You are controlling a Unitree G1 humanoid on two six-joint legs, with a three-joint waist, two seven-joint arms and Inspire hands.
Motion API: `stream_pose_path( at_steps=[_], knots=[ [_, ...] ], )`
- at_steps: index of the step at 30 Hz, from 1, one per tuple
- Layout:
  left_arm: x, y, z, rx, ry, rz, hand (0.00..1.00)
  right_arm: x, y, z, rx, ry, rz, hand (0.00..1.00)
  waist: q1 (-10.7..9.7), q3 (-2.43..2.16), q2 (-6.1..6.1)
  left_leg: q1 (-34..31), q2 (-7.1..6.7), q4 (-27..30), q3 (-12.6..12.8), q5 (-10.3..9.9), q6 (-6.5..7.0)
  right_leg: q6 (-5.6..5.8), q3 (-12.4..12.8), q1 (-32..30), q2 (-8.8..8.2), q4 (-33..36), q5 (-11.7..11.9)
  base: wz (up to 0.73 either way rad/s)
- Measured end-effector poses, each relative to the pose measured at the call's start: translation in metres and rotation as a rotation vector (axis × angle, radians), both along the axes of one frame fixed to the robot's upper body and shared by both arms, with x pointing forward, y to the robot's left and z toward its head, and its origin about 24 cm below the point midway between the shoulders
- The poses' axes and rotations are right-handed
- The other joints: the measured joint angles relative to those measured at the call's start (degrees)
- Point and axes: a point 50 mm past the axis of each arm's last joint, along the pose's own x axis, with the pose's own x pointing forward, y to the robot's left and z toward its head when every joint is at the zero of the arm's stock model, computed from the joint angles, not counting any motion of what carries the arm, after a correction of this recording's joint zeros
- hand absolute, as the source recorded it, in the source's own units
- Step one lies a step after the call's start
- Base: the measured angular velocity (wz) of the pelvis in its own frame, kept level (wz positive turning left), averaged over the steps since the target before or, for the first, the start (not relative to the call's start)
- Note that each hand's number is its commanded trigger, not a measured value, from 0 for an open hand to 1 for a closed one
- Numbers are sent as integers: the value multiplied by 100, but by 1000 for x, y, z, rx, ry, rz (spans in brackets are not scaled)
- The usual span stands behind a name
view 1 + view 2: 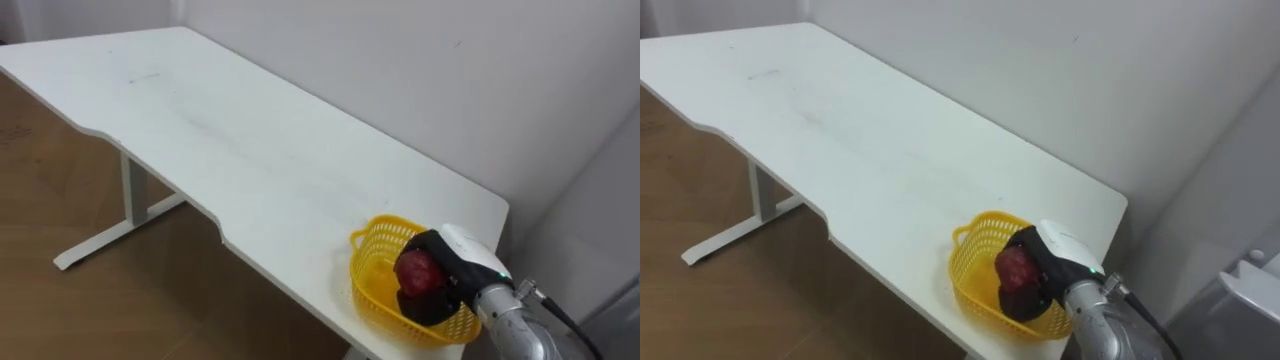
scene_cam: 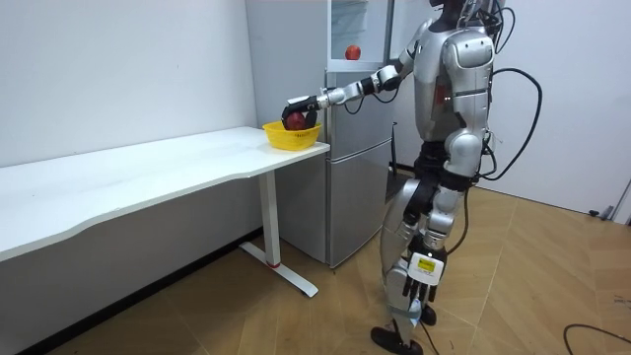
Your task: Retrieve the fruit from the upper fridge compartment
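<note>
The right hand's (image 1: pixel 447 268) fingers (image 1: pixel 425 305) are clenched round the red apple (image 1: pixel 418 270), at the mouth of the yellow basket (image 1: pixel 372 272) on the table's (image 1: pixel 250 150) end corner by the fridge (image 2: pixel 355 177). The apple is probably firm, light, smooth and easily bruised, so it is best gripped around its widest part.

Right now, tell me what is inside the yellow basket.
Within the yellow basket's rim is the right hand, its fingers curled round a red fruit. The bottom beneath them is covered, so whether the fruit rests on it cannot be seen.
</note>
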Motion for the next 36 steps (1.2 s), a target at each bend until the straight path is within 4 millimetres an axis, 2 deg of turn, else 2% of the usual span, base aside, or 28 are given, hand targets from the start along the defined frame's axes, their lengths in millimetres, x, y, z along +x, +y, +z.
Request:
stream_pose_path(
  at_steps=[8, 17, 25, 36],
  knots=[
    [1, 2, 1, 8, -9, -1, 0, 3, -11, 10, -21, -24, -18, 0, -8, -4, -6, -54, 0, 23, -3, 0, 1, 0, -18, -17, -1, 10, 2, 0],
    [6, 2, 3, 8, -39, -15, 0, 3, -11, 11, -19, -25, -18, 0, -8, -4, -5, -46, 5, 31, -2, 0, 0, -3, -20, -16, 1, 19, 5, 0],
    [1, 5, 3, 15, -14, -4, 0, 3, -11, 11, 12, -16, -31, 0, -35, -5, -6, 7, 9, 20, 21, 0, 1, -5, 8, 0, 2, 18, 6, -1],
    [-8, 9, 3, 51, 6, 19, 0, 4, -12, 25, 131, -42, -42, 0, -337, -19, 48, 230, 10, -13, 45, -1, 1, -3, 41, 212, 11, -18, 7, 0]
  ],
)
